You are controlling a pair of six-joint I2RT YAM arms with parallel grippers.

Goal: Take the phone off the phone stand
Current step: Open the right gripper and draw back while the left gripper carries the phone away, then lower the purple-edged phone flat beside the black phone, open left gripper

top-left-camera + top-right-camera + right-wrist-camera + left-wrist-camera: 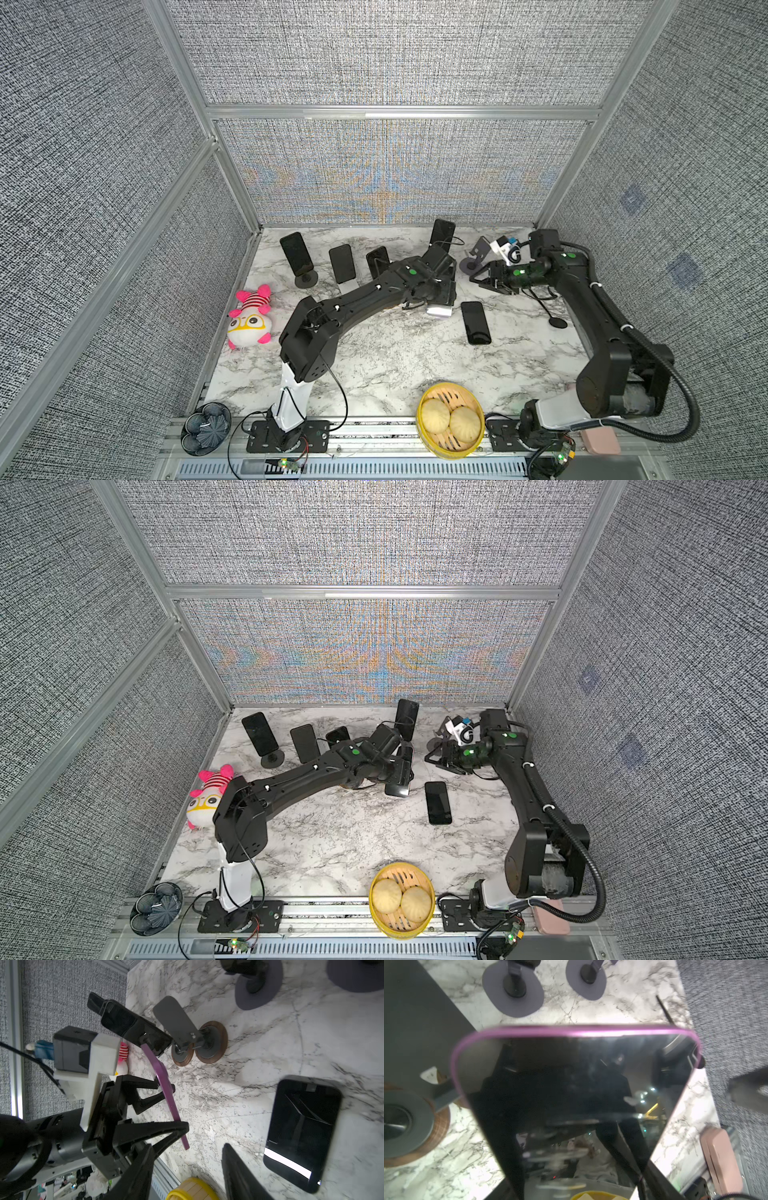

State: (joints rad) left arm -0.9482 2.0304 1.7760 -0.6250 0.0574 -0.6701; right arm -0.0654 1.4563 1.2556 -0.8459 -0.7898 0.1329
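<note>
- The left claw (pixel 177 1106) clamps a purple-edged phone (pixel 571 1076) by its long sides, a black finger (pixel 141 1129) against each edge. The dark screen fills the left wrist view.
- The phone hangs tilted, off its cradle and just beside the wooden-footed phone stand (pixel 176 1020), whose grey backplate is in full view. Whether the phone's low end touches the bench (pixel 395 365) cannot be told.
- The right claw (pixel 478 281) stands with its jaws parted and gripping nothing, near a grey stand (pixel 478 253) at the back right of the bench.
- A black phone (pixel 476 322) lies flat and screen up on the marble-patterned bench between the two arms, apart from both claws.
- Further dark phones (pixel 343 264) lean on stands along the back wall in both top views.
- A pink-and-white plush toy (pixel 249 316) lies at the bench's left edge, partly behind the left arm in a top view.
- A yellow steamer basket (pixel 428 399) sits at the front edge, holding two buns (pixel 435 417) side by side.
</note>
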